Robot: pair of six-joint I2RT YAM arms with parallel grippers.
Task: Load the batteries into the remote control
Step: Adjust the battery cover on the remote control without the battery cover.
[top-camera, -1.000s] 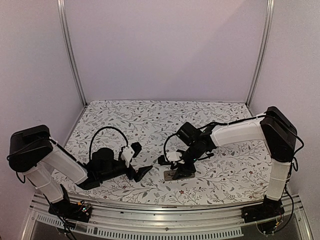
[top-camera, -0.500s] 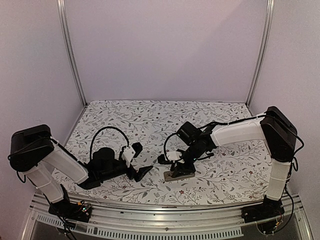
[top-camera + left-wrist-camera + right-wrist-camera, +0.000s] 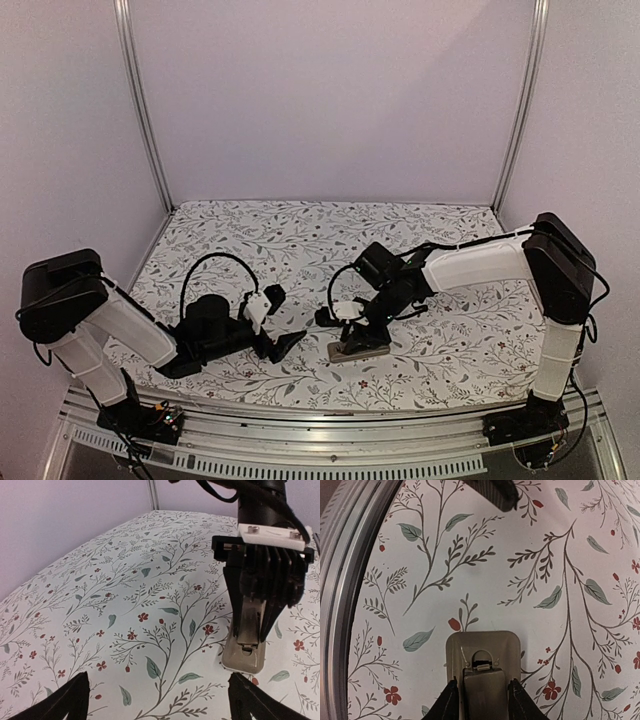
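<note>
The remote (image 3: 350, 351) lies back-up on the table (image 3: 300, 230), its long axis roughly along the near edge and its free end pointing left. The right claw (image 3: 480, 687) straddles its battery cover narrowly; I cannot tell whether it grips. The left claw (image 3: 159, 677) gapes empty.

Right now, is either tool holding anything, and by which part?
Left tool is open and empty. Right tool straddles the battery cover across its long sides, above the remote control flat on the table; whether it grips yet cannot be told.
</note>
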